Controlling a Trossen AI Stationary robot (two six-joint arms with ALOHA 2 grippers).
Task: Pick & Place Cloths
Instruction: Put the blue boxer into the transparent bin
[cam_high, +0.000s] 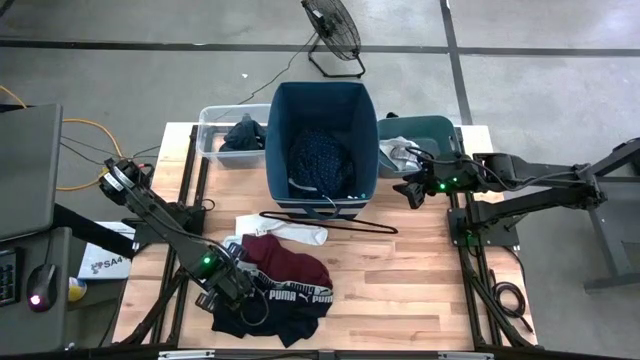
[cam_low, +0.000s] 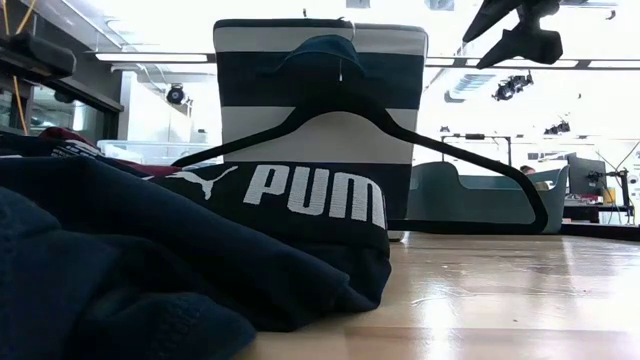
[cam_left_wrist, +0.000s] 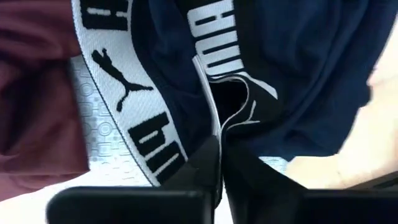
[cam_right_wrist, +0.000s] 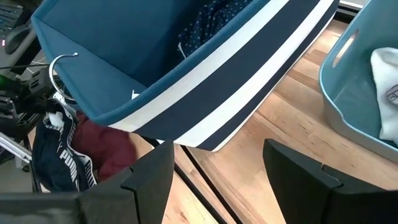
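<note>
The black garment with the white PUMA waistband (cam_high: 285, 300) lies bunched at the table's near edge, filling the low view's foreground (cam_low: 200, 240). My left gripper (cam_high: 235, 285) is down on its left part and shut on it. A maroon garment (cam_high: 290, 262) and a white one (cam_high: 290, 232) lie just beyond it. A navy white-dotted garment (cam_high: 322, 160) sits inside the tall blue bin (cam_high: 285, 120). My right gripper (cam_high: 410, 190) hangs open above the table, right of the bin, touching nothing. My left gripper pinches a fold of the black garment (cam_left_wrist: 224, 118) between its two fingers (cam_left_wrist: 205, 165), close beside the white PUMA waistband (cam_left_wrist: 130, 124). The fingers come from above, pointing down. The garment's remaining cloth lies on the table, slack.
A thin black wire hanger (cam_high: 330, 222) leans against the blue bin's near wall (cam_low: 330, 110). A clear tub (cam_high: 215, 118) with dark cloth stands left of the bin, a teal tub (cam_high: 440, 130) with white cloth to its right. Bare wood (cam_high: 420, 280) spreads over the near right.
</note>
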